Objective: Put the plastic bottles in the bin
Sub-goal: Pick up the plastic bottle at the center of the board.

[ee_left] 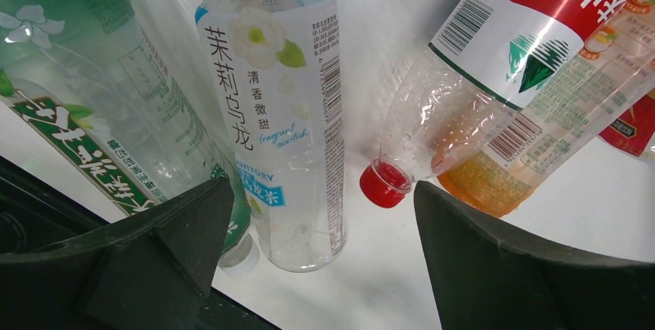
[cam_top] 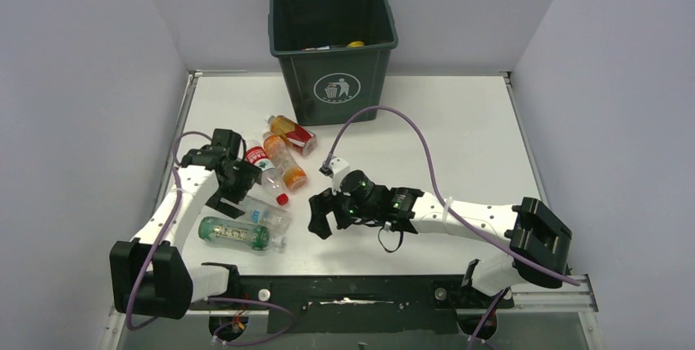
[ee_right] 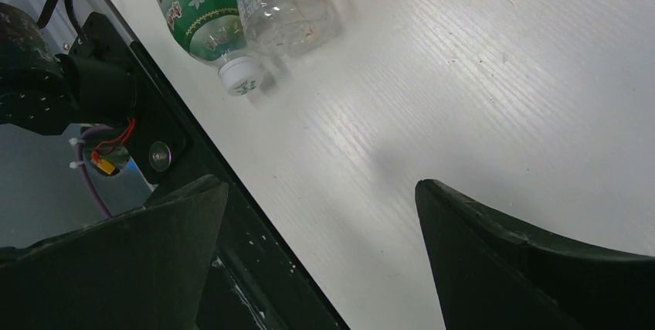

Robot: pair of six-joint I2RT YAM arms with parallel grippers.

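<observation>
Claws both spread, neither holding anything; left claw point(cam_top: 235, 188) hangs over the bottle cluster on the left half of the table point(cam_top: 459, 129); its wrist cam shows the gap between the fingers framing the near end of the blue-label bottle point(ee_left: 282, 113) and the red cap point(ee_left: 384, 184) of the red-label bottle point(ee_left: 510, 44); no finger contact visible on either. right claw point(cam_top: 320, 217) sits low over bare table near the front middle, aimed left; nothing between its fingers; the green-label bottle point(cam_top: 233, 233) lies near it but apart, white cap point(ee_right: 241, 75) turned toward it.

Five bottles on the table, all lying down; green-label bottle is closest to the arm bases, lying crosswise; blue-label bottle is just behind it, side by side; red-label bottle is further back, cap pointing to the near right; orange bottle point(cam_top: 288, 163) lies against it on the right; red-and-orange bottle point(cam_top: 292, 133) is furthest back, near the bin's front left corner, touching or not I can't tell.

bin point(cam_top: 302, 79) stands upright at the far edge, centred, white symbol facing the arms; something yellow and a bit of red show at its bottom, too small to say which bottles; purple cable point(cam_top: 410, 125) loops from the right arm across the table in front of the bin.
</observation>
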